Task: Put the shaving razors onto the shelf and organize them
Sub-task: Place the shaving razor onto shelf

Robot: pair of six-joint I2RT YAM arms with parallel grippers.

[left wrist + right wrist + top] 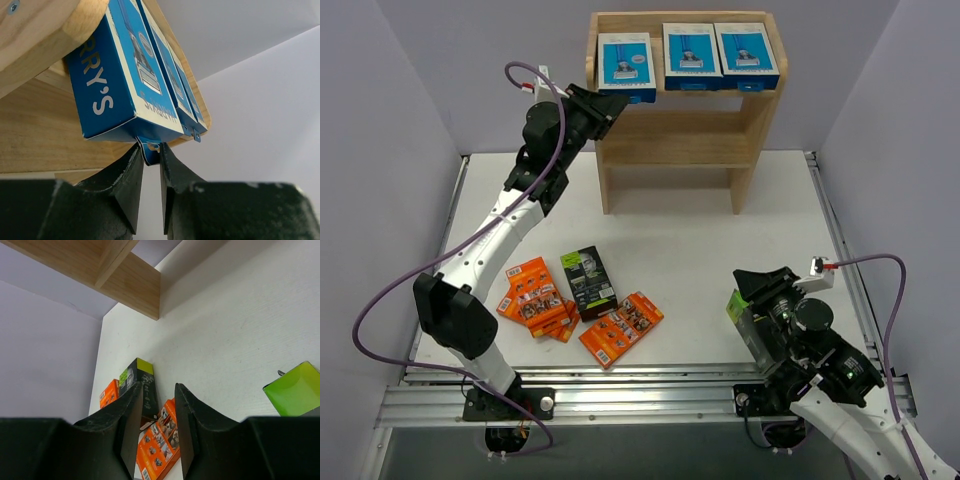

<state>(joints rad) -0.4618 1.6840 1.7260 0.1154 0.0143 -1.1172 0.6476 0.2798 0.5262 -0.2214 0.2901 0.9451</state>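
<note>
The left pincer is up at the top tier of the shelf. Its jaws are drawn in to a narrow gap and appear to pinch the hang tab of the left blue box. That box lies flat on the top tier, its long axis running near to far. Its near end juts a little past the shelf edge, so the tab points straight at the pincer, which comes in from the near left and below. Two more blue boxes lie side by side to its right, set further back. Squaring the left box with them looks like a push toward the far side along its long axis.

The right pincer hangs well above the near right of the worktop, its jaws slightly apart with nothing between them. A black-and-green box lies just beside it. The other black box and the orange packs lie at the near middle, closer to the left arm's base
</note>
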